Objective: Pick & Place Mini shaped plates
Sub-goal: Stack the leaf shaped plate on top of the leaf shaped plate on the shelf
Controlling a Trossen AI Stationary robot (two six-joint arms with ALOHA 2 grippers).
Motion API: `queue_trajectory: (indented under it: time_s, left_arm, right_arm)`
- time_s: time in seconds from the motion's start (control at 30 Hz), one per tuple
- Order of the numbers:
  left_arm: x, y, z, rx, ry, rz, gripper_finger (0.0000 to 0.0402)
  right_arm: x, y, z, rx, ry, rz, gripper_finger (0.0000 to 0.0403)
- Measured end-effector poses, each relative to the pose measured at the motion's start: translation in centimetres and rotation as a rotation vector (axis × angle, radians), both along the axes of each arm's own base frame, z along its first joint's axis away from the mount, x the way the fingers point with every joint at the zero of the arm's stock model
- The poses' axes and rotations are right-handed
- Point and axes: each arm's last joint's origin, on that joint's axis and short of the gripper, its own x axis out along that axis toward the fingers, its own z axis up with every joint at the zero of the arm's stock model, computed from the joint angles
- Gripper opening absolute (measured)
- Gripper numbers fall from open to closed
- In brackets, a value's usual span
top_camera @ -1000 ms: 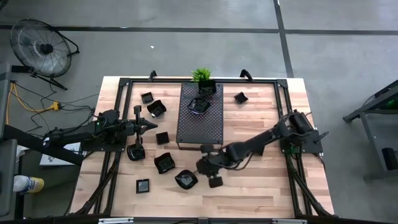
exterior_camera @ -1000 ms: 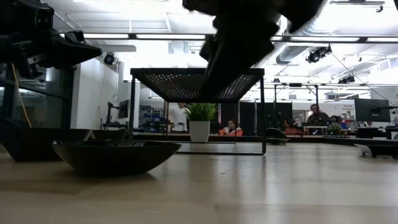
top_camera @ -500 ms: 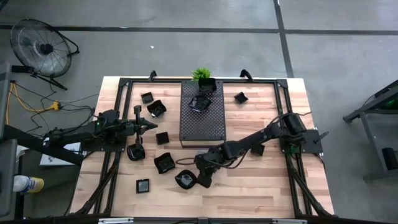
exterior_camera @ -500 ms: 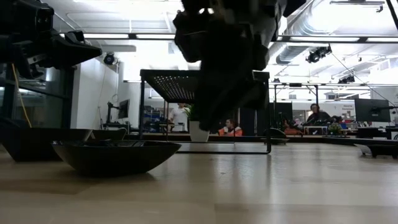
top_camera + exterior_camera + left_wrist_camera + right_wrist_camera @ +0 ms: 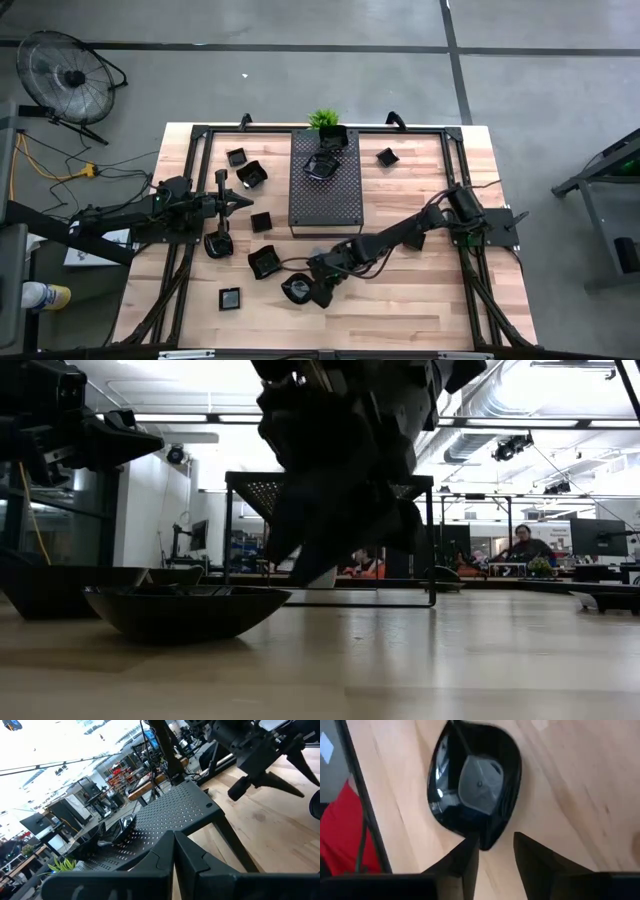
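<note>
A rounded glossy black mini plate [image 5: 475, 785] rests on its base on the wood near the table's front [image 5: 296, 291]. My right gripper [image 5: 495, 851] stands open right at its rim, slanting down from the table's right [image 5: 322, 287]. Other mini plates [image 5: 265, 263] lie scattered on the left half, and two [image 5: 322, 165] sit on the perforated tray [image 5: 325, 200]. My left gripper [image 5: 238, 203] waits shut at the table's left, level, holding nothing. My right gripper's open fingers come slanting down onto the plate's near rim [image 5: 487, 842]. One fingertip [image 5: 471, 845] meets the rim's outline and the other [image 5: 525, 845] stands clear on the wood. Whether the first one touches the plate I cannot tell.
The raised tray on thin legs [image 5: 330, 485] stands mid-table, with a small green plant [image 5: 323, 121] behind it. Single plates lie at the right [image 5: 388, 156] and front left [image 5: 231, 298]. A black frame [image 5: 200, 130] runs round the table's edges. Bare wood spreads at the front right.
My right gripper has gone from the tray's near edge toward the table's left and near edge, sunk lower, and rolled about its own line, ending at the rounded plate. The tray has shifted slightly toward the table's right. The plate has stayed put.
</note>
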Motion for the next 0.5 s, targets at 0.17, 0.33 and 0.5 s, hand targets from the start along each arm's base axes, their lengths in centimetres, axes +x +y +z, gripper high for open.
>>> queue_trajectory:
  time_s: [0.17,0.33,0.5]
  left_arm:
    - [0.0,0.0,-0.01,0.0,0.001,0.0,0.0001]
    - [0.0,0.0,-0.01,0.0,0.0,0.0,0.0001]
    - [0.0,0.0,0.0,0.0,0.0,0.0,0.0001]
  right_arm:
    - [0.04,-0.08,0.05,-0.015,0.005,-0.008,0.0156]
    - [0.05,-0.11,0.06,-0.017,0.006,-0.017,0.0172]
    - [0.09,-0.14,-0.27,-0.023,0.018,-0.039,0.0172]
